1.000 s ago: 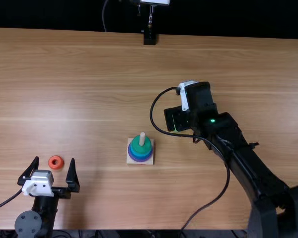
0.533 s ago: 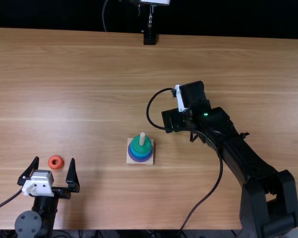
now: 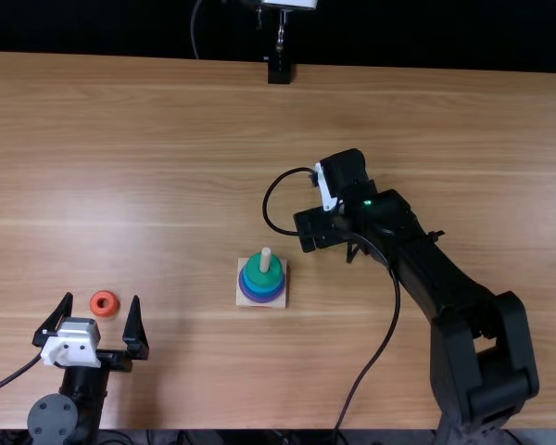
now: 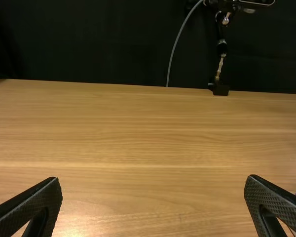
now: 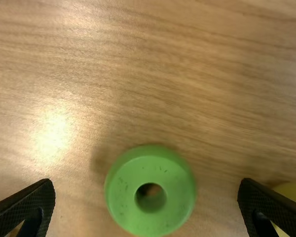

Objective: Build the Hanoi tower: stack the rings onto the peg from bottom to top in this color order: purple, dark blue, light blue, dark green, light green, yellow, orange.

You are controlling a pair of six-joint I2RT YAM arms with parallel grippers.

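The table (image 3: 167, 120) is my largest reference, with the right arm (image 3: 445, 269) stretched over it, beyond and to the right of the tower. Its right gripper (image 5: 146, 182) is spread wide, the light green ring (image 5: 126, 197) lying between its fingers, untouched by either. The left gripper (image 4: 154, 177) is spread too, at the table's near left.

On the wooden base (image 3: 280, 264) I read purple ring (image 3: 262, 299), dark blue ring (image 3: 262, 294), light blue ring (image 3: 263, 288) and dark green ring (image 3: 264, 278), bottom to top. So I judge light green is the step in hand: settle lower, close squarely, lift, then centre its hole over the peg (image 3: 266, 260).

The yellow ring (image 5: 293, 191) is partly behind a finger and cut off by the wrist view's edge; closing carelessly could nudge it. The orange ring (image 3: 94, 303) sits near the left gripper's tips. I can't make out my height above light green.
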